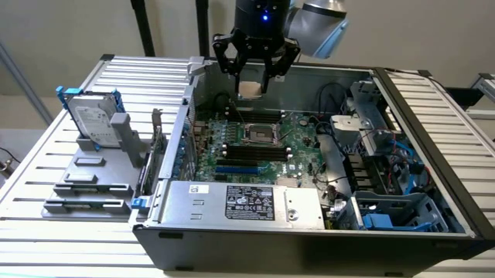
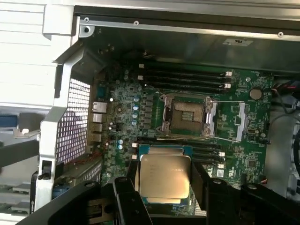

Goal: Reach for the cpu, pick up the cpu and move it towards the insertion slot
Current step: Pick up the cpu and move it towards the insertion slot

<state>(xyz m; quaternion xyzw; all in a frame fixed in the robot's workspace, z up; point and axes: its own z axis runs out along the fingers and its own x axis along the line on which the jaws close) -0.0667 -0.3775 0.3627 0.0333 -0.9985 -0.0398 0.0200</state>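
Silver cpu [image 2: 165,177] clamped in end effector [image 1: 253,88], above insertion slot [image 1: 260,134].

Cpu [image 2: 165,176] top brushed metal; insertion slot [image 2: 186,116] frame shiny

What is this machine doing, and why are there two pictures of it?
It is a robot arm with a claw at its end, called a gripper. One picture comes from a camera standing off to the side. The other comes from a camera on the robot's wrist, looking down past the claw.

The big black box is an opened computer case lying on a slatted table. Inside is a green board full of tiny parts, the motherboard.

The claw is holding a small square chip, the cpu, up in the air above the board. The shiny square frame with a dark middle is the insertion slot. The chip is not in it yet.

Beside the case, a silver hard drive stands in a grey holder.
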